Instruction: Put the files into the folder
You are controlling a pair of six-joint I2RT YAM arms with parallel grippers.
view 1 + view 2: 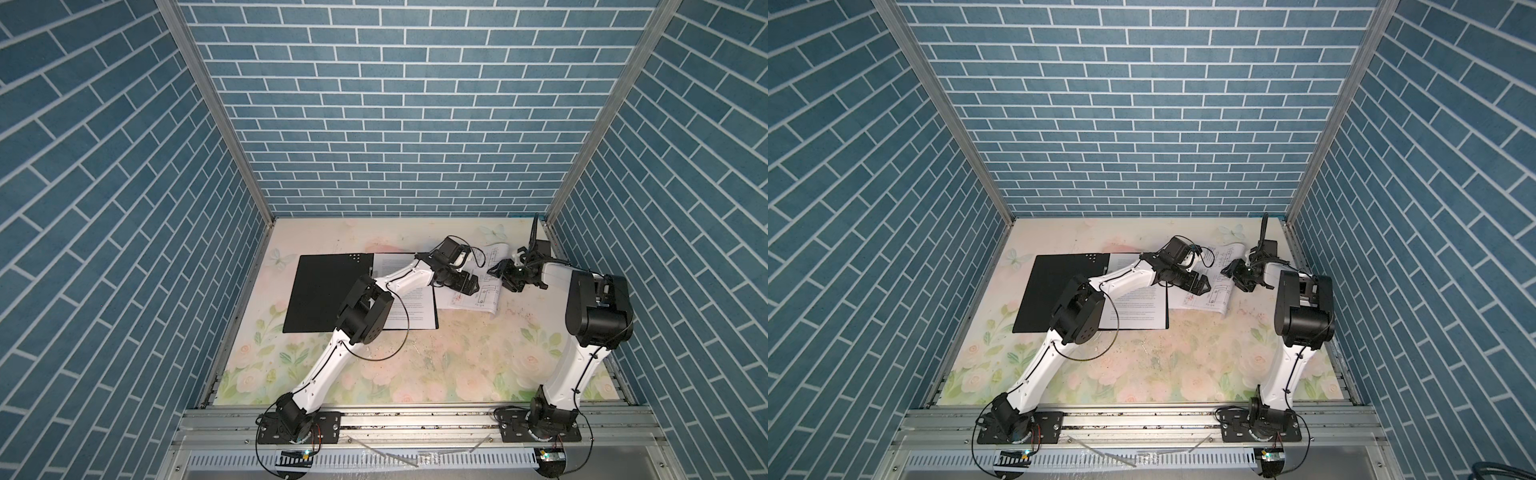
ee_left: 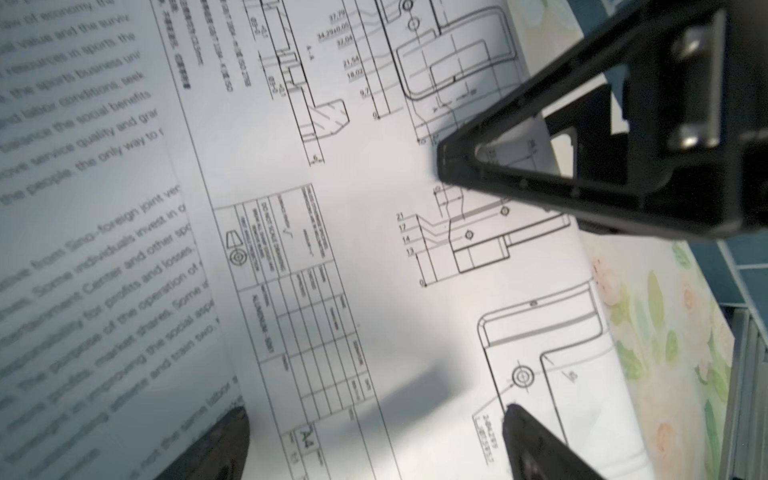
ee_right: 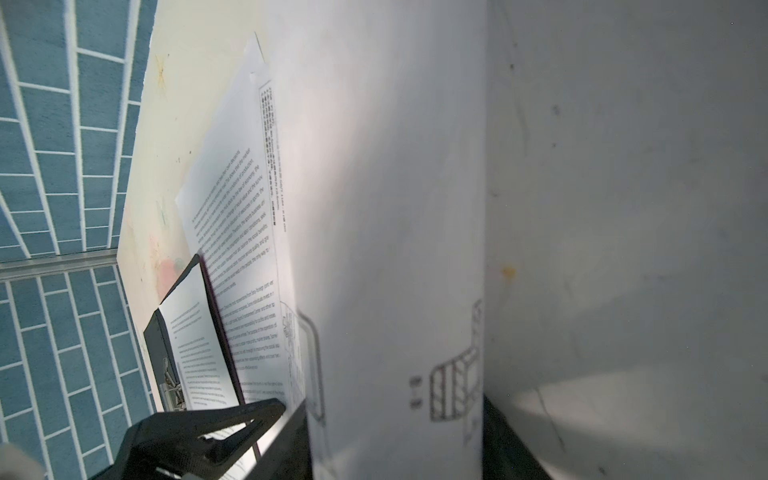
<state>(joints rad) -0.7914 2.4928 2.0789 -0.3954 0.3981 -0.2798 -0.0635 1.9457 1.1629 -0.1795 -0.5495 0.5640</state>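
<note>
The left claw (image 1: 471, 286) hangs just above the drawing sheet (image 1: 473, 302) with its jaws wide open and nothing between them; in the left wrist view its 2 fingers (image 2: 446, 164) stand well apart over the printed line drawings (image 2: 374, 249). The right claw (image 1: 505, 276) is just beside the left claw, at the far side edge of this same sheet. In the right wrist view this edge (image 3: 395, 208) curls up between its jaws, which stand apart, so this claw is open around the paper and does not clamp it. The folder (image 1: 320, 291) lies open and flat on the table (image 1: 415, 365), on the other side of the left claw from the right claw, black inside up. 1 text sheet (image 3: 191, 345) lies inside it. A second text sheet (image 3: 237, 232) lies between the folder and the claws, at the folder's edge and partly under the drawing sheet.
</note>
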